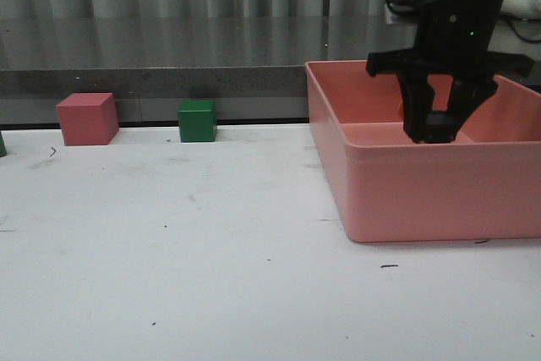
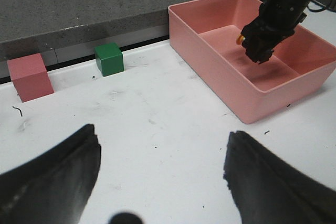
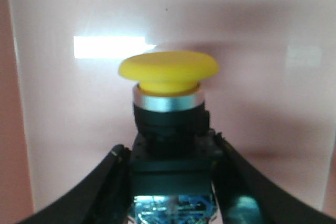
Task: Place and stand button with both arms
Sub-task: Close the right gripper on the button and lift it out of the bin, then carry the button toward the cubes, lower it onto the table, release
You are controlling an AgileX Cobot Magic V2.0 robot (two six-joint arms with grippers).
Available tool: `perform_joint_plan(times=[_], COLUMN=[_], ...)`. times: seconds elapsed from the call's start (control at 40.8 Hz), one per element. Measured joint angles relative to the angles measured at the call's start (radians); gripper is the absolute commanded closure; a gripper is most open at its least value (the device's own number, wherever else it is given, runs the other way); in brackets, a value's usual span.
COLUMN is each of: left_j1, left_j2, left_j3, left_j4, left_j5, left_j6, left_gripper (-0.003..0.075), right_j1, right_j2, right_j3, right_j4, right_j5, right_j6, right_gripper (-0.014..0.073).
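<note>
Now the right hand (image 3: 170,182) grips the button (image 3: 169,108) by its base, cap outward.

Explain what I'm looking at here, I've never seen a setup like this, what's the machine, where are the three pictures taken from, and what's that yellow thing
This is a robot with two black arms, each ending in a two-finger gripper. One picture looks forward over a white table; the other two come from cameras on each wrist.

On the table are a pink cube, a green cube and a pink bin.

The right gripper reaches down into the bin. Its wrist camera shows what it holds: the button, a push-button switch with a yellow cap, clamped by its dark base.

The left gripper hangs open above the table, holding nothing.
</note>
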Motion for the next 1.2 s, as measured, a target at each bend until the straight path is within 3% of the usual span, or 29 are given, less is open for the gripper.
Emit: perform_joint_plan(times=[0.245,0.564,0.833,1.201], left_j1=[0.000,0.000,0.000,0.000], left_j2=[0.000,0.000,0.000,0.000], left_j3=[0.000,0.000,0.000,0.000], left_j4=[0.000,0.000,0.000,0.000], left_j5=[0.000,0.000,0.000,0.000], left_j6=[0.000,0.000,0.000,0.002], left_gripper=[0.0227,0.0227,0.0227,0.0227], right_j1=[0.116,0.412,0.552,0.606], right_j2=[-0.161,-0.214,-0.095,0.213], right_j3=[0.000,-0.002,-0.076,-0.421], right_j4=[0.000,0.002,0.008,0.009], right_j5=[0.038,0.058,0.017,0.123], right_j6=[0.000,0.054,0.201,0.365], right_gripper=[0.0283,0.0283,0.0283,0.0283])
